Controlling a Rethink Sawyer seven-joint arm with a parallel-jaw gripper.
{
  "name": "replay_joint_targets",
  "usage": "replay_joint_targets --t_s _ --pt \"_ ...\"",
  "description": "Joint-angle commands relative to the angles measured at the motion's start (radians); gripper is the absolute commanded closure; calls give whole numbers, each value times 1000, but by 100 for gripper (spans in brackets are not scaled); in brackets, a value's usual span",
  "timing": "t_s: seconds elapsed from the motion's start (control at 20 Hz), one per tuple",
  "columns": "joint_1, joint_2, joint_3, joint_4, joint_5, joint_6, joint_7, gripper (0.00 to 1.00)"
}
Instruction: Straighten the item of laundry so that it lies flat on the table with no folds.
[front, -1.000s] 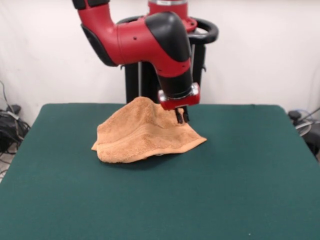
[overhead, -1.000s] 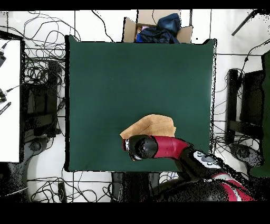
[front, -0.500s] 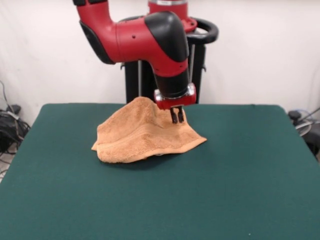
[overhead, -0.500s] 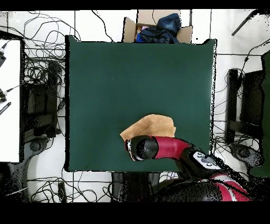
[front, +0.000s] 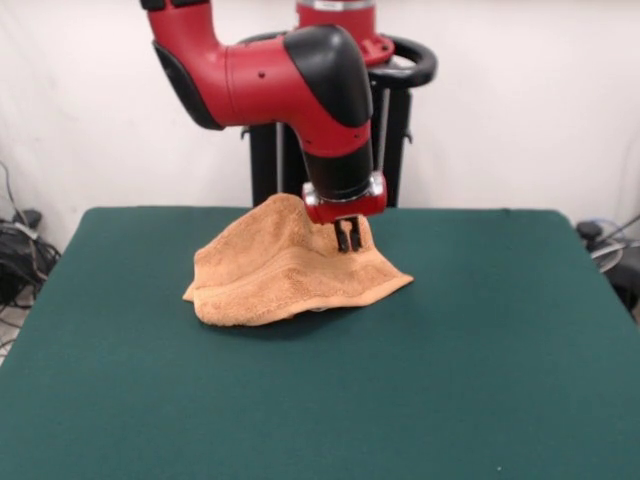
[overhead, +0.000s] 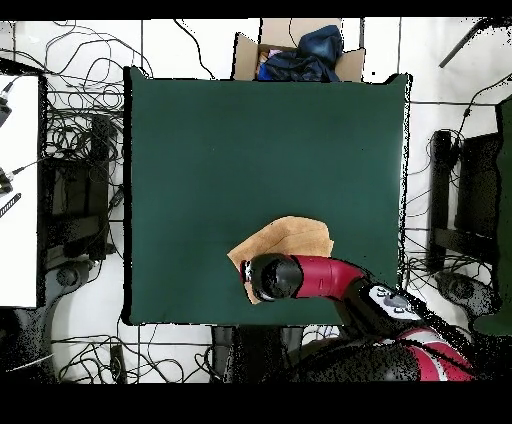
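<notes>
Towel bunched, gripper poised above it

We see the towel (front: 290, 265) lying folded over itself on the table (front: 480, 340), humped toward the robot's side, so it is not yet flat. We judge the gripper (front: 347, 238) hangs over the raised fold to take hold there and draw the cloth out. The arm (front: 300, 80) bends down from above, wrist vertical. The two fingers (front: 341, 238) point straight down, a slight gap between them, pinching nothing we can see.

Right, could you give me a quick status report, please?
Gripper empty, fingers close together, just above towel. Towel bunched and folded on table. Nothing in the way.
</notes>
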Motion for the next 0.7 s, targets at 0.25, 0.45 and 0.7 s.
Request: replay_joint_targets --t_s 0.25,0.45,0.7 --pt "-13 73 45 -75 -3 -91 97 100" --pt "-16 96 47 -78 -2 -123 106 100" --pt "-7 106 41 -82 -3 -138 106 100"
